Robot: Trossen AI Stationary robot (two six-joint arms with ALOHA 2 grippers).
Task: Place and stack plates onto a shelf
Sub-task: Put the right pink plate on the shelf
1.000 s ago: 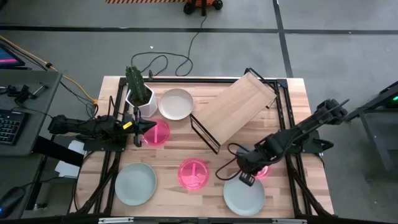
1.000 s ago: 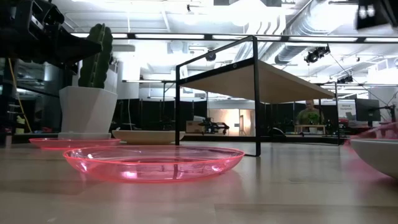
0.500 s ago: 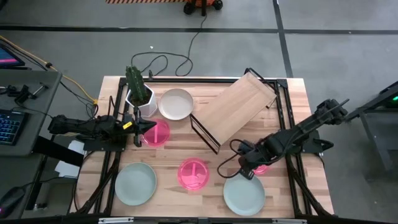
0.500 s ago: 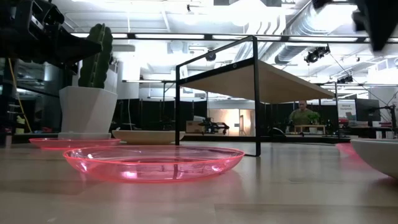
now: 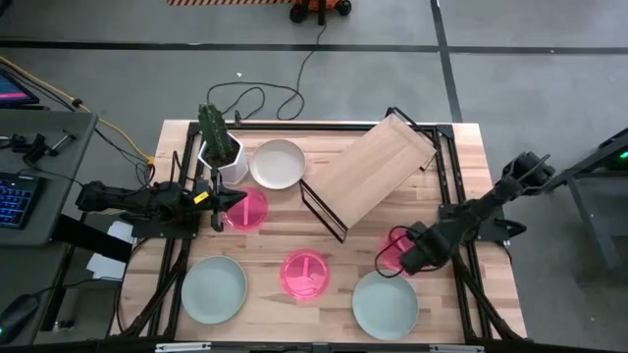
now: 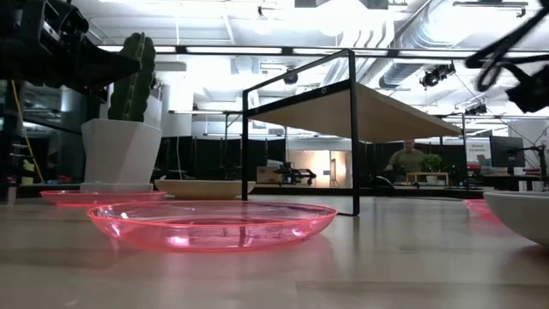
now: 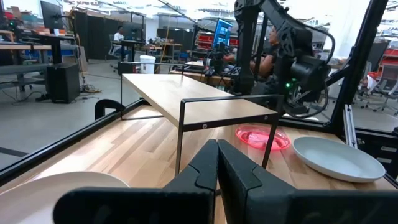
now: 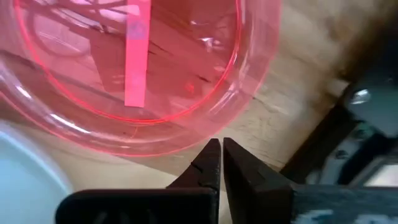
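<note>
Looking down on the wooden table (image 5: pixel 324 230), we find the shelf (image 5: pixel 375 169) lying askew toward the far right, its plywood board on a thin black frame, with nothing on top of it. Bare planks run between the shelf's near end and the front row of plates, and a free strip lies along the table's front edge.

We count six plates, all on the tabletop. Three are pink: one (image 5: pixel 248 209) just beside the left gripper (image 5: pixel 240 201), one (image 5: pixel 305 273) near the front middle, and one (image 5: pixel 393 249) just under the right gripper (image 5: pixel 411 261). Two are grey-green: one (image 5: pixel 214 288) at the front left and one (image 5: pixel 385 305) at the front right, close to the third pink plate. The single cream plate (image 5: pixel 278 164) sits at the back, next to the white pot (image 5: pixel 225 163) holding one cactus (image 5: pixel 214 129). Every plate is empty.

Our left gripper waits at the left side, fingers (image 7: pixel 214 168) pressed together on nothing, pointing across the table at the shelf. Our right gripper hangs above the near rim of the right pink plate; its fingers (image 8: pixel 219 163) are also pressed together and grip nothing, with the plate's rim clear of the tips.

Beyond the table, two people show far off in the room.
</note>
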